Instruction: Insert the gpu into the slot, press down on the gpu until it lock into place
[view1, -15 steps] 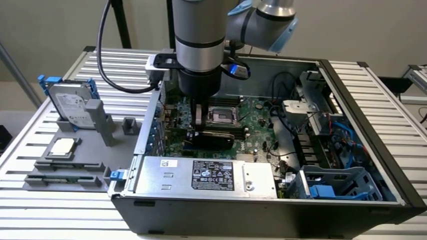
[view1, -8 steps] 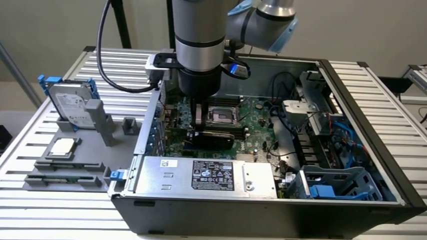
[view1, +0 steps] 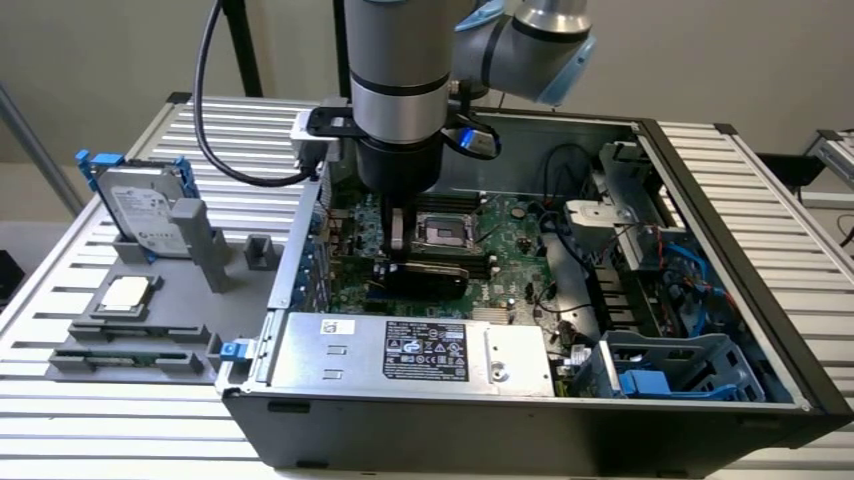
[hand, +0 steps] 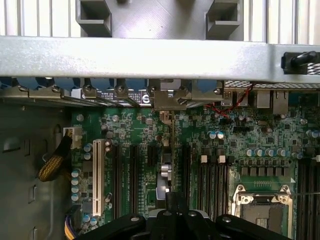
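Slatted metal table (view1: 107, 420) carries an open computer case (view1: 534, 430), and the arm comes straight down into it over the green motherboard (view1: 514, 255). Silver power-supply box (view1: 414, 352) sits just in front, a hard drive (view1: 140, 215) stands well off toward the exterior view's left. Gripper (view1: 396, 262) has its jaws closed tight, directly above the gpu (view1: 427, 278), a black card standing edge-on in the motherboard slot.

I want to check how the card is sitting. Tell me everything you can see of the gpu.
The gpu is a thin, flat black card that looks like dark plastic or metal. It sits low over the green motherboard inside the open computer case, just behind the silver power supply. The gripper is shut and comes down onto its end at the exterior view's left. Whether it is fully seated cannot be told.
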